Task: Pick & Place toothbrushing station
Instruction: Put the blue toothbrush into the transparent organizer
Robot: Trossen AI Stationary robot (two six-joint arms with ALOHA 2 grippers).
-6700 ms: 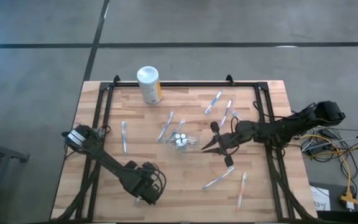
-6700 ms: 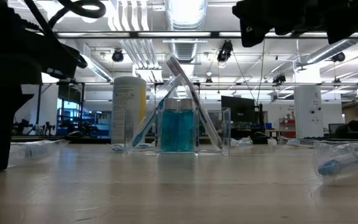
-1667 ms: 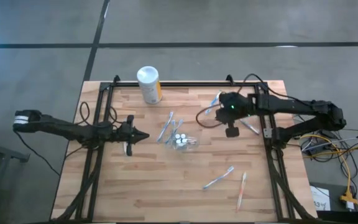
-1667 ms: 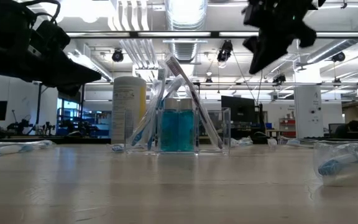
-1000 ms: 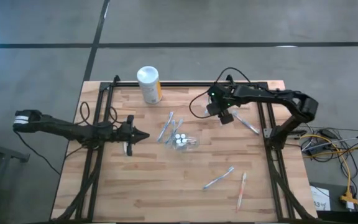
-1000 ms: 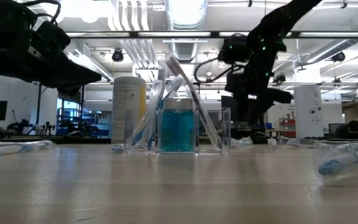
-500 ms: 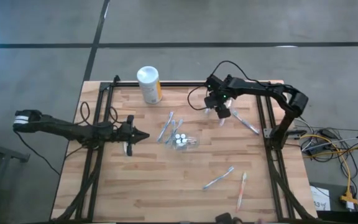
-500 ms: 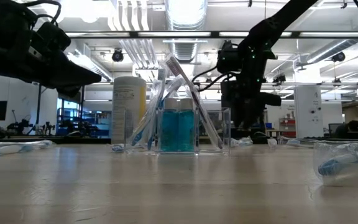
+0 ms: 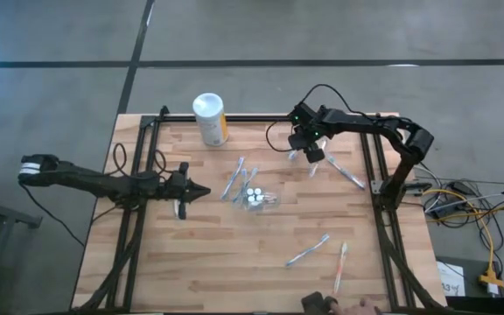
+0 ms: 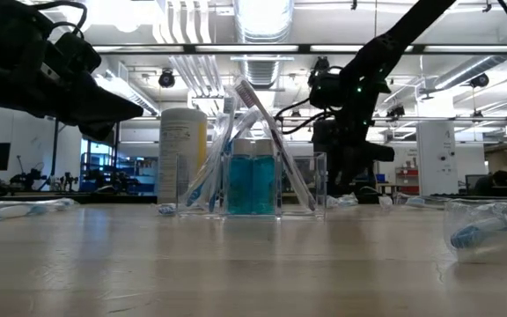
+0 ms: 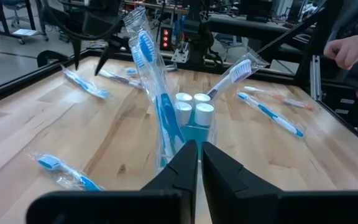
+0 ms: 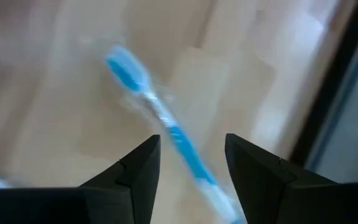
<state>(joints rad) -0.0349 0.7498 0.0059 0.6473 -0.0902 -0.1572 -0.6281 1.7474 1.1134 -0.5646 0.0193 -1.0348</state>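
Right gripper (image 12: 188,163), fingers apart astride a wrapped toothbrush (image 12: 160,118), should probably descend squarely before closing; left gripper (image 11: 199,163) waits clenched.

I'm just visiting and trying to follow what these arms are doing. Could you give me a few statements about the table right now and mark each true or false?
1. The right gripper is open over a wrapped toothbrush. True.
2. The left gripper is wide open. False: its fingers are shut, nothing between them.
3. The clear cup holds teal tubes and leaning toothbrushes. True.
4. The white canister lies on its side in the table's middle. False: it stands upright near the far edge.
5. All toothbrushes are in the cup. False: several lie loose on the table.
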